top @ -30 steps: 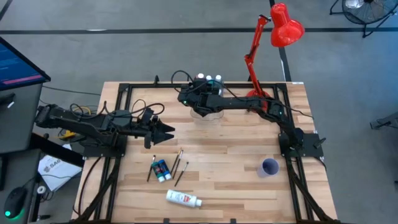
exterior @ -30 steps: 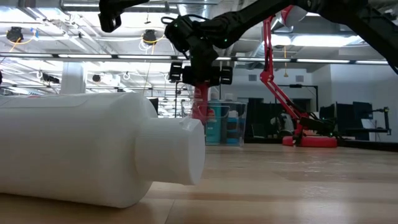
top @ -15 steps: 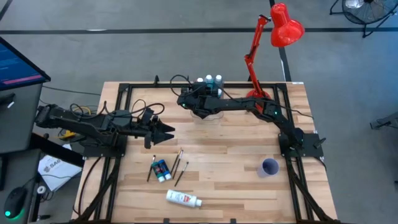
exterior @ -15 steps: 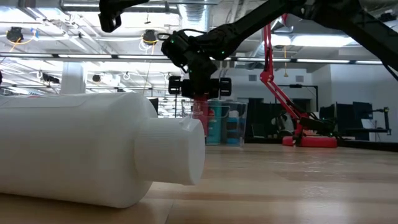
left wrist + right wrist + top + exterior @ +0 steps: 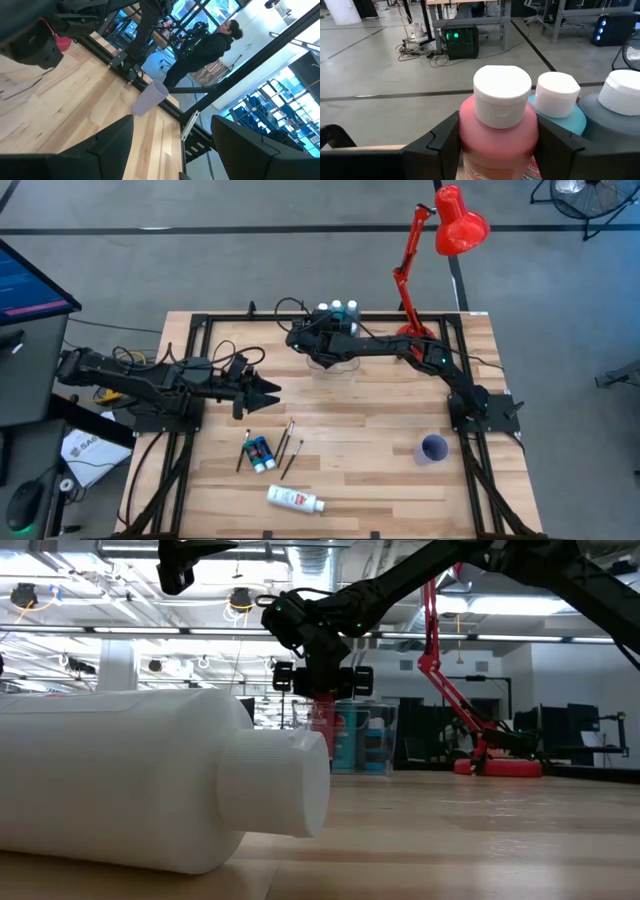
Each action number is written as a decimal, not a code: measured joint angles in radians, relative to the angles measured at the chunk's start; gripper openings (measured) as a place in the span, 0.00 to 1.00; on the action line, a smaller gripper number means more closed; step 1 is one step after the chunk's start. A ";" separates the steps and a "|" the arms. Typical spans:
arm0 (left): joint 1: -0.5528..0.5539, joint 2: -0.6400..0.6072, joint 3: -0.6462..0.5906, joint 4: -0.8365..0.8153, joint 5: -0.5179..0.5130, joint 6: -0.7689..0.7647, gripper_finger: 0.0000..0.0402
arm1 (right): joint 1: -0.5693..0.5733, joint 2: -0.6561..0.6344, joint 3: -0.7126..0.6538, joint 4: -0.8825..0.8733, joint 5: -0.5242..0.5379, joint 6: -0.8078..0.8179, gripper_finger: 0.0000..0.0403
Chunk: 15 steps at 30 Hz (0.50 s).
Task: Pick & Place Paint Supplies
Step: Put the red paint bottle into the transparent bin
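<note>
My right gripper (image 5: pixel 499 146) is shut on a pink-red paint bottle (image 5: pixel 497 132) with a white cap, at the left end of the clear box (image 5: pixel 336 362) near the table's far edge. A light blue bottle (image 5: pixel 558 118) and a grey one (image 5: pixel 615 120) stand in a row beside it. My left gripper (image 5: pixel 270 390) hovers open over the table's left part, touching nothing. Small blue-green bottles (image 5: pixel 259 452) and thin dark brushes (image 5: pixel 286 444) lie on the table. A white bottle (image 5: pixel 295 499) lies on its side near the front edge. My right gripper pinches the pink-red bottle's body just below its shoulder (image 5: pixel 465 131), one finger on each side. The fingers (image 5: pixel 442 142) come nearly level from the table's near side, pointing toward the far edge. The bottle stands upright; whether its base rests on the box floor I cannot tell.
A purple cup (image 5: pixel 433 448) stands at the right front. A red desk lamp (image 5: pixel 440 240) rises at the far right, behind my right arm. Black frame rails (image 5: pixel 200 330) run round the tabletop. Bare wood lies in the middle, between the box and the brushes.
My right gripper has sunk a little with the pink-red bottle, down toward the clear box, keeping the bottle upright. The left arm has kept still.
</note>
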 joint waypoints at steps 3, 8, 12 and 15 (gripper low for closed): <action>0.000 0.000 0.000 0.000 0.000 0.000 0.65 | 0.000 0.000 0.000 -0.001 0.000 -0.006 0.47; 0.000 0.000 0.000 0.000 0.000 0.000 0.65 | -0.002 0.000 0.000 -0.002 -0.029 -0.028 0.47; 0.000 0.000 0.000 0.001 0.000 0.000 0.65 | -0.007 0.000 0.000 -0.009 -0.050 -0.037 0.50; 0.000 0.000 0.000 0.000 0.000 0.000 0.65 | -0.007 0.000 0.000 -0.028 -0.057 -0.018 0.52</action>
